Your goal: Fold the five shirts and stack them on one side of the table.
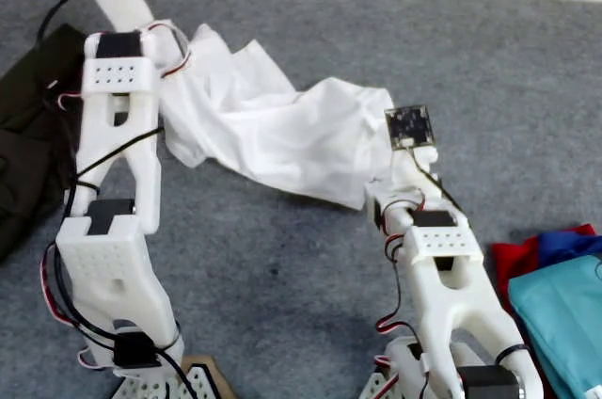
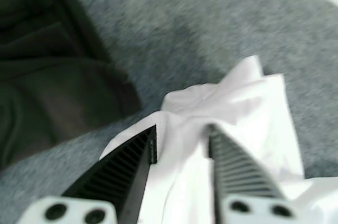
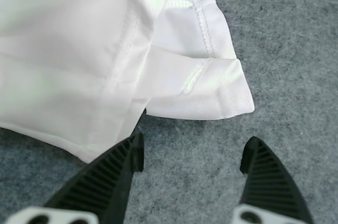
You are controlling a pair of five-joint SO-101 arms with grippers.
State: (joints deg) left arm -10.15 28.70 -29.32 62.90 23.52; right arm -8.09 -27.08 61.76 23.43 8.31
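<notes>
You can count five shirts: one white shirt (image 1: 273,126), one dark shirt (image 1: 28,135), one red shirt (image 1: 513,263), one blue shirt (image 1: 564,247), one teal shirt (image 1: 560,314). Two arms: left arm (image 1: 113,164), right arm (image 1: 442,258).

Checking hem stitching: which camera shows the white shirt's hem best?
Right wrist view: the white shirt shows its hem corner and seams close up, by the open right pincer. The high view shows the whole shirt crumpled; the left wrist view, a bunch between the fingers of the opening left pincer.
</notes>
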